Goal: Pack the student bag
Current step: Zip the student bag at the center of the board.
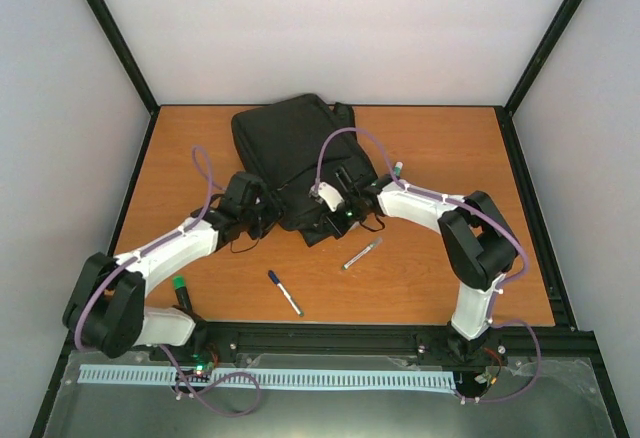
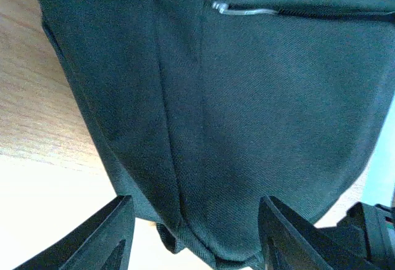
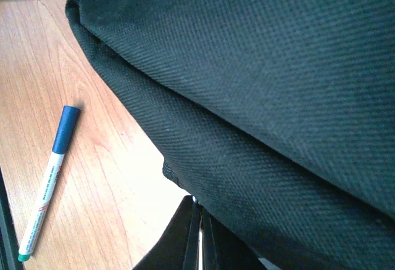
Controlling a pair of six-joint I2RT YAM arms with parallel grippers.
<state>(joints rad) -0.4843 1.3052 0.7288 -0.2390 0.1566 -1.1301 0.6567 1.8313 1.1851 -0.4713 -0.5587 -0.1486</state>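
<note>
The student bag [image 1: 295, 153] is a black fabric backpack lying at the table's middle back. It fills the left wrist view [image 2: 247, 110], with a silver zipper pull [image 2: 244, 11] near the top, and the right wrist view [image 3: 278, 85]. My left gripper [image 1: 262, 220] is open, its fingers [image 2: 105, 239] standing either side of the bag's near corner and closing on it. My right gripper [image 1: 335, 220] is at the bag's near edge. Its fingers [image 3: 185, 239] are pressed together, with their tips under the fabric edge and apparently pinching it.
A blue-capped marker [image 1: 285, 292] lies on the wood in front of the bag and also shows in the right wrist view [image 3: 46, 187]. A clear pen [image 1: 361, 254] lies to its right. A green-capped marker [image 1: 397, 168] lies by the right arm, another [image 1: 181, 293] by the left arm's base.
</note>
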